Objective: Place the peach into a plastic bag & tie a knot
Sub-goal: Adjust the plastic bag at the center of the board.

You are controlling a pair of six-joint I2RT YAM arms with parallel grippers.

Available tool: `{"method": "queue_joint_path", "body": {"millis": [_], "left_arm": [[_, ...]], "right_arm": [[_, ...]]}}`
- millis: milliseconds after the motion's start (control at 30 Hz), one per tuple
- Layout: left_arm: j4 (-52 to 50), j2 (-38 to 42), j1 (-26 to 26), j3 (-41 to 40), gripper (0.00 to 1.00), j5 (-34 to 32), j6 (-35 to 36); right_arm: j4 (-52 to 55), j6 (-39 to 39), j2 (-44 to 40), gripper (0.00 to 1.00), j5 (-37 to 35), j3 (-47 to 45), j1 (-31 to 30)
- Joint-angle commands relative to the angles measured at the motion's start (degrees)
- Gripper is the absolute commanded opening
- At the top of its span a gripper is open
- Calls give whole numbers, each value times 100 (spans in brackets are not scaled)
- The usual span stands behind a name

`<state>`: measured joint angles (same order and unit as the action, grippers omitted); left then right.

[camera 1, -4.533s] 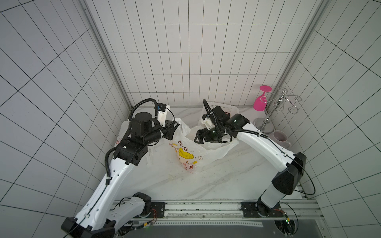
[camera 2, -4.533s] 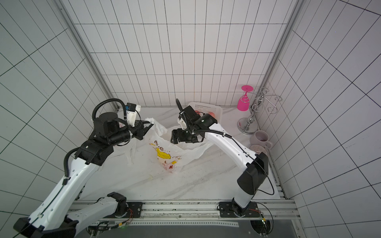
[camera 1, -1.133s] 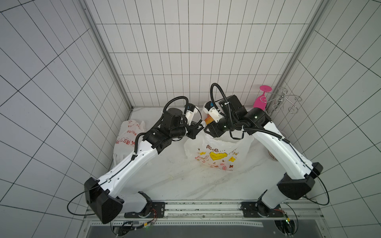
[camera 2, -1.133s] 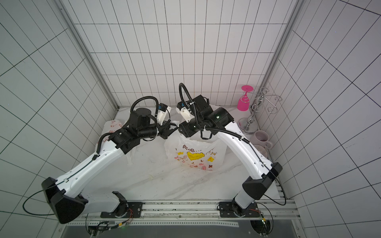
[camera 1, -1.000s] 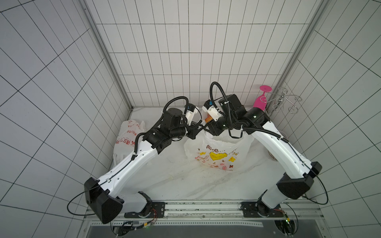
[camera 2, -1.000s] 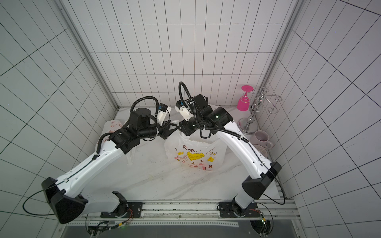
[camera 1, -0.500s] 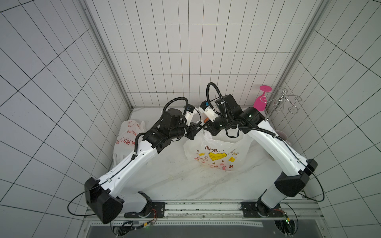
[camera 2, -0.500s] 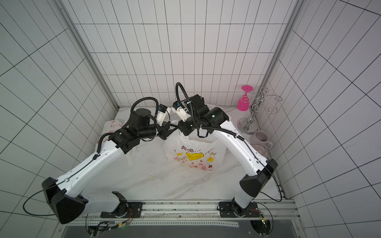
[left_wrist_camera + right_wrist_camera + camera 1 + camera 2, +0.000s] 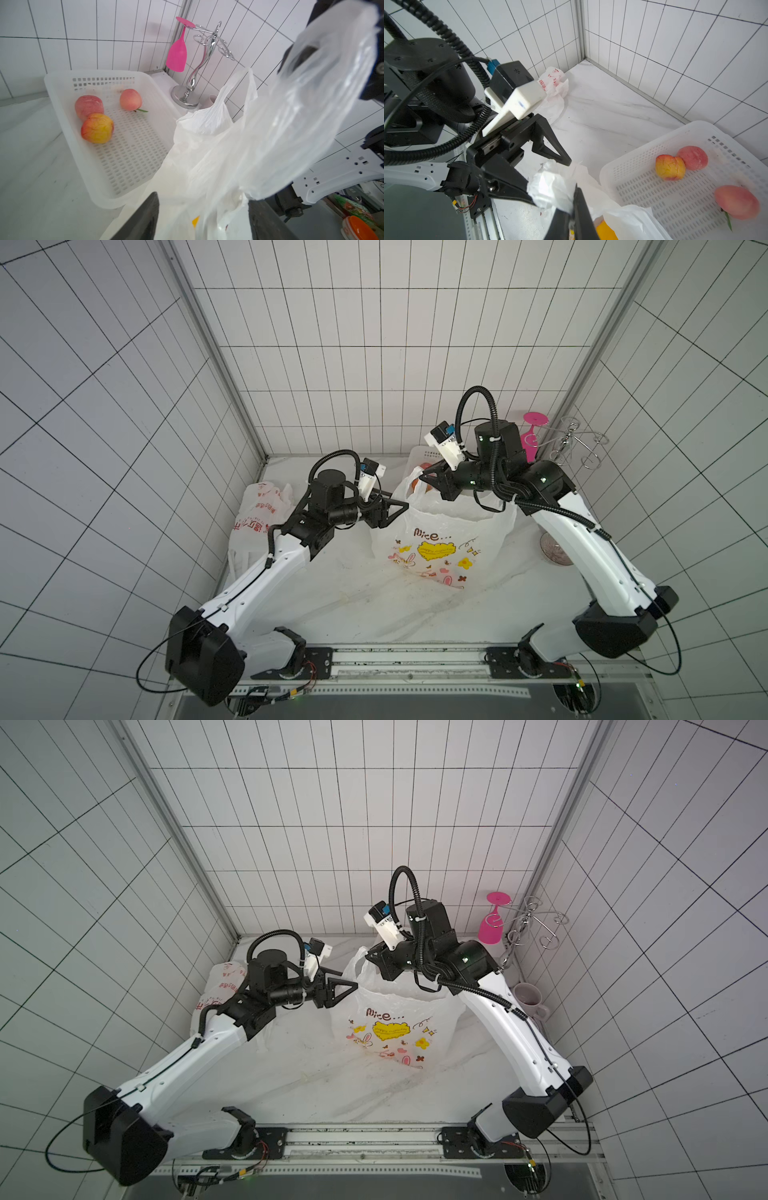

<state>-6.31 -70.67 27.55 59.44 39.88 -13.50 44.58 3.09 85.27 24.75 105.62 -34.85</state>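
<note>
Left hand (image 9: 395, 514) spread wide, right hand (image 9: 428, 483) clamped (jaws together), both arms angled inward, hands near each other

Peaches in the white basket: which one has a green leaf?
The pale pink peach lying alone; the touching red peach and yellow-red peach show no leaf.

Left jaws opened — right jaws clamped bag (image 9: 478, 526).

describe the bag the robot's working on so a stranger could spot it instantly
On the white marble table, look just in front of the white basket at the back wall. The plastic bag stands there, see-through white. Unlike the crumpled bag with red lettering by the left wall, it bears "Nice..." and a yellow heart.
</note>
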Motion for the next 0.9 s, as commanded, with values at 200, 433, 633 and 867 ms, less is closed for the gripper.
{"method": "queue_joint_path", "body": {"millis": [200, 433, 633, 867], "left_arm": [[953, 124, 18, -132, 84, 624, 1231], [2321, -442, 163, -178, 83, 1256, 520], [3104, -610, 398, -464, 73, 1137, 48], [3419, -605, 333, -608, 38, 625, -380]], "right_arm": [[-434, 85, -99, 8, 901, -349, 66], [-933, -419, -8, 6, 1681, -413, 65], [-1548, -890, -28, 5, 1962, -558, 71], [-1731, -1107, -19, 4, 2077, -672, 101]]}}
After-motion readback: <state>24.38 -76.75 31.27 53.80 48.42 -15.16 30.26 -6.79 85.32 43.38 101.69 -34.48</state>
